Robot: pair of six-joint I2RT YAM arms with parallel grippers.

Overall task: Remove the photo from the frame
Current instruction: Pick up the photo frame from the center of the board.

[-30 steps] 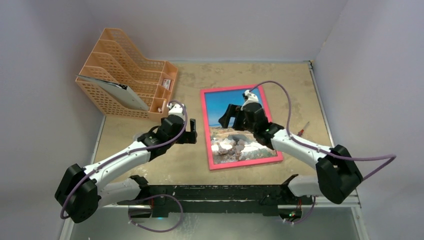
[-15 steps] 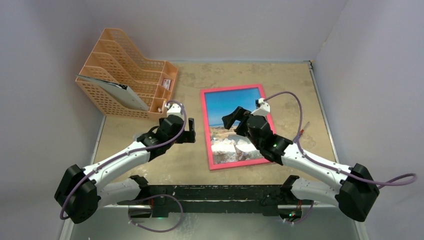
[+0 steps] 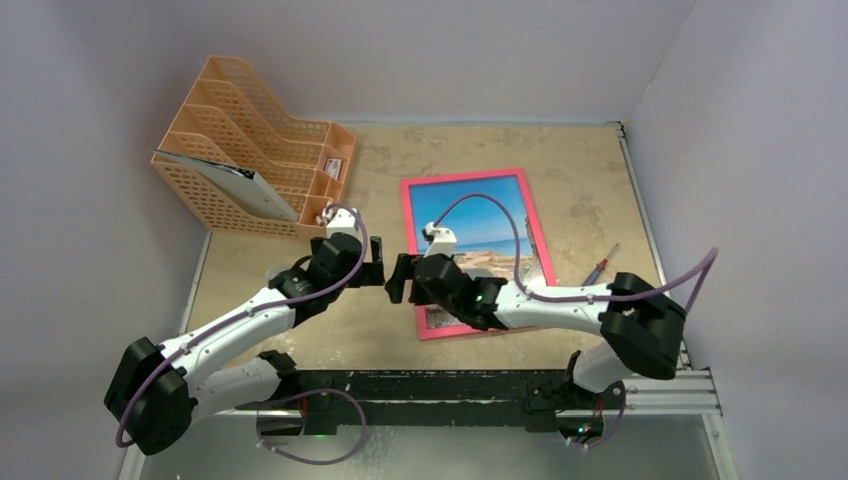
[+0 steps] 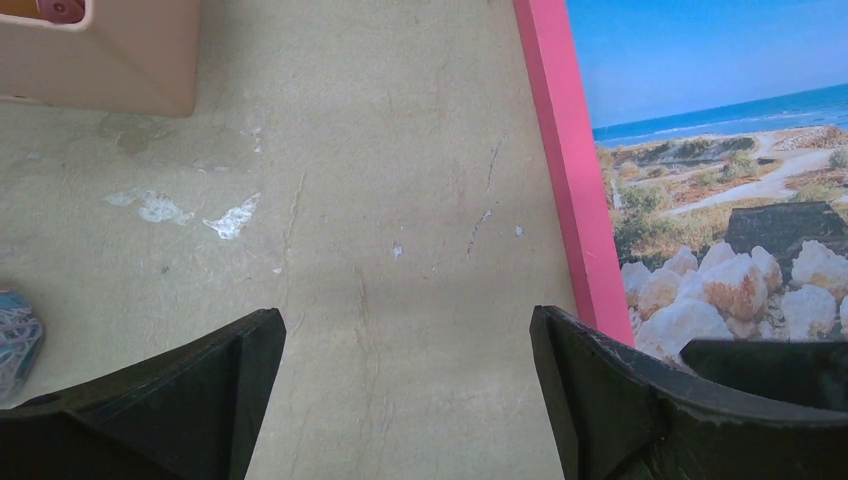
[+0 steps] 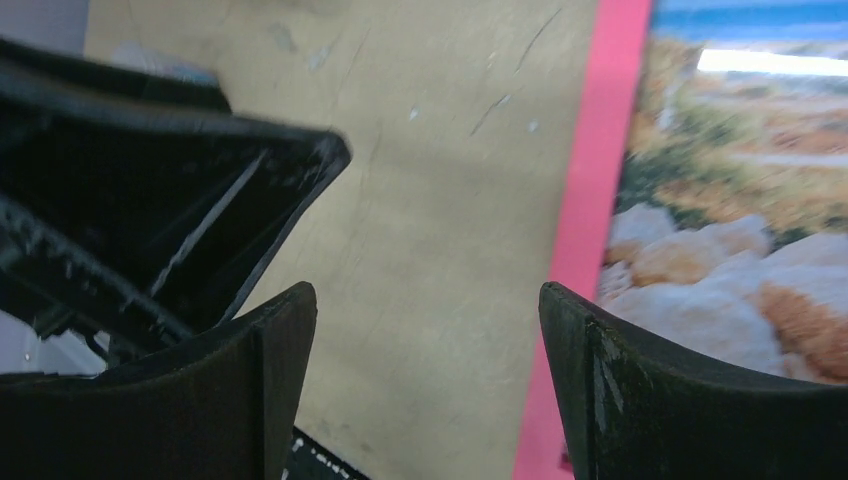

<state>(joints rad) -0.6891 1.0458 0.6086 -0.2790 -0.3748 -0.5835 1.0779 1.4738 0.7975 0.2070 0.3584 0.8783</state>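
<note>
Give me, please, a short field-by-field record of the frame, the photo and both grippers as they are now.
frame: pink-red, lying flat on the table, picture side up
photo: inside the frame, not yet taken out
left gripper: open, empty, over bare table just left of the frame
right gripper: open, empty, over the frame's left edge towards its near corner
contact with frame: none
other item: orange file rack, far left

Most of the photo's (image 3: 475,222) near half sits hidden under the right arm (image 3: 550,300), the right wrist view is blurred, and that thin thing (image 3: 600,266) by the table's (image 3: 590,170) right edge is too small to name.
</note>
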